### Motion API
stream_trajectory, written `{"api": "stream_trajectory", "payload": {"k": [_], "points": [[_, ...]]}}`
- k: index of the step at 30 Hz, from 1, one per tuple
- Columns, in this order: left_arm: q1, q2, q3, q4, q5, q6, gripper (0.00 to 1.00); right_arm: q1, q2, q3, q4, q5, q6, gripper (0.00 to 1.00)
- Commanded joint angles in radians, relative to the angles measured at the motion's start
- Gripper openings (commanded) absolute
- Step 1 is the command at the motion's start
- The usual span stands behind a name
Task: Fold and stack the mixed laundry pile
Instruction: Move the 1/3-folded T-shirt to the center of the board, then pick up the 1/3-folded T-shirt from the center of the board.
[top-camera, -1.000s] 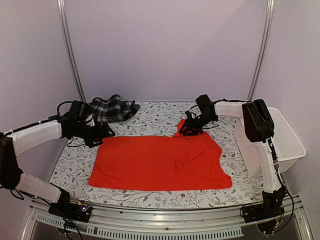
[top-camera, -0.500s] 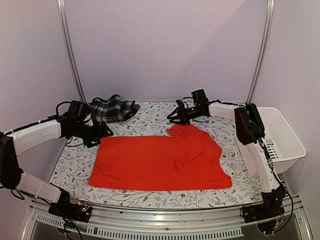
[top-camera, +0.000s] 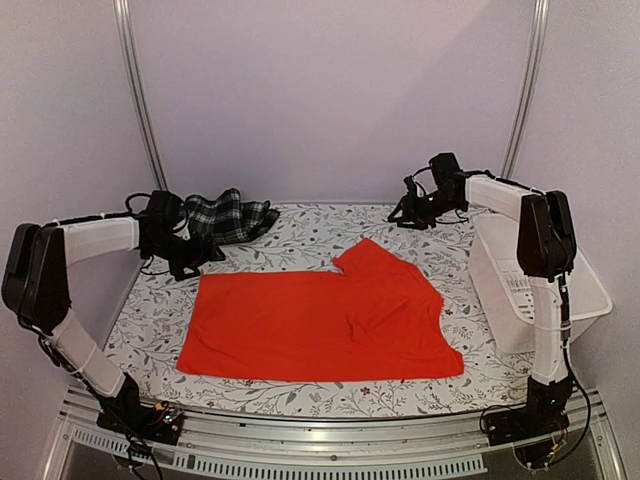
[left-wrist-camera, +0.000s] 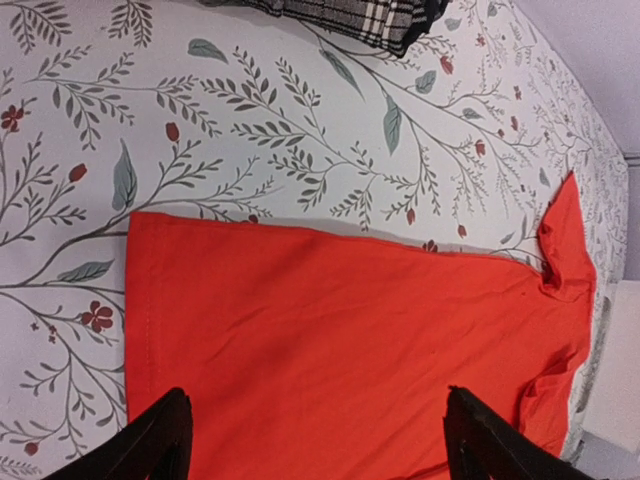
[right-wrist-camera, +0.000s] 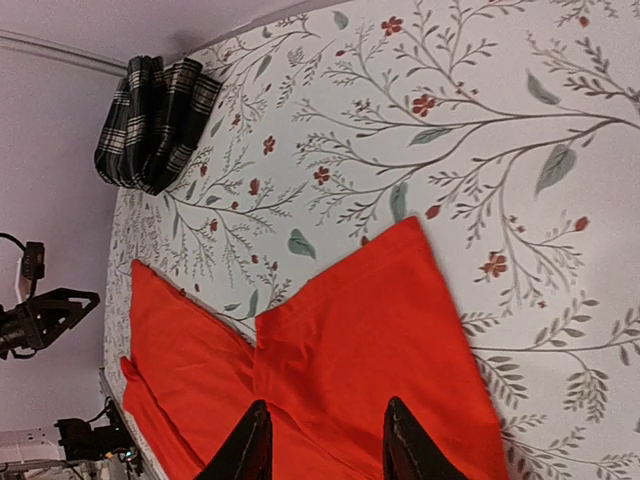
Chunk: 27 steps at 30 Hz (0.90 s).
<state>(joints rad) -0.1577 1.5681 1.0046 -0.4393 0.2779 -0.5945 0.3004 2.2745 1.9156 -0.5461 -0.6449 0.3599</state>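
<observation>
The red shirt (top-camera: 320, 320) lies spread flat in the middle of the floral worktop (top-camera: 300, 235), with one sleeve (top-camera: 370, 258) sticking out past its far edge. The plaid garment (top-camera: 225, 217) sits crumpled beyond the shirt's far-left corner, well apart from it (near the back edge of the worktop).

The left pincer (top-camera: 190, 262) hovers just off the shirt's far-left corner. Its fingers are spread wide with nothing between them, and its wrist view looks down on the red cloth. The right pincer (top-camera: 408, 214) hangs beyond the shirt's far-right side, above bare worktop, its fingers (right-wrist-camera: 250, 445) parted and empty. A white basket (top-camera: 590, 290) stands to the right of the shirt.
</observation>
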Motion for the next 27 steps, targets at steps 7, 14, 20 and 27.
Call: {"api": "stream_trajectory", "payload": {"k": [7, 14, 20, 27], "points": [[0.021, 0.173, 0.224, -0.101, -0.091, 0.162, 0.85, -0.004, 0.002, -0.022, -0.240, 0.315, -0.271, 0.36], [0.024, 0.225, 0.274, -0.095, -0.071, 0.161, 0.84, 0.022, 0.069, 0.001, -0.259, 0.370, -0.312, 0.37], [0.026, 0.245, 0.274, -0.087, -0.065, 0.157, 0.84, 0.076, 0.139, 0.063, -0.281, 0.441, -0.326, 0.37], [0.027, 0.236, 0.267, -0.070, -0.126, 0.172, 0.83, 0.120, 0.190, 0.081, -0.300, 0.567, -0.339, 0.34]]}}
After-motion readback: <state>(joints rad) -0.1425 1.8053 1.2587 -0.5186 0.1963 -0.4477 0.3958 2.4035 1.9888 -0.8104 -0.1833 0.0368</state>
